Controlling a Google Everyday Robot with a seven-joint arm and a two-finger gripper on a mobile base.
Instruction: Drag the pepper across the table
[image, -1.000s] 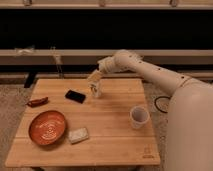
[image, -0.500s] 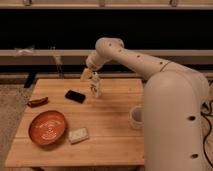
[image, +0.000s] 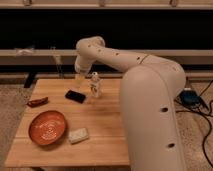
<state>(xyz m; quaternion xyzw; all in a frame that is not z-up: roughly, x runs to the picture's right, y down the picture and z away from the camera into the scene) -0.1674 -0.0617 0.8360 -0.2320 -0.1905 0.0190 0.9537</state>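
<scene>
Over the last second the bulk of the arm (image: 150, 100) is swung across the right side of the view, so that the right part of the desk (image: 100, 150) is now hidden behind it. The claw (image: 95, 89) itself is shifted too: it is held just above the middle of the desk's far half, just beside the right end of the black phone (image: 75, 96). The pepper (image: 37, 102) is left where it was, lying at the left edge of the desk, beyond the orange plate (image: 47, 127) and well apart from the claw. Nothing of the dragging can therefore be judged as done; the arm appears to be only re-posed for a reach leftward.

The arm is bent in a high arch, its elbow raised near the back wall, and the wrist is pointed down at a slant. Whether the claw is apart or together cannot be told. A small pale block (image: 78, 135) is seen beside the plate, untouched.
</scene>
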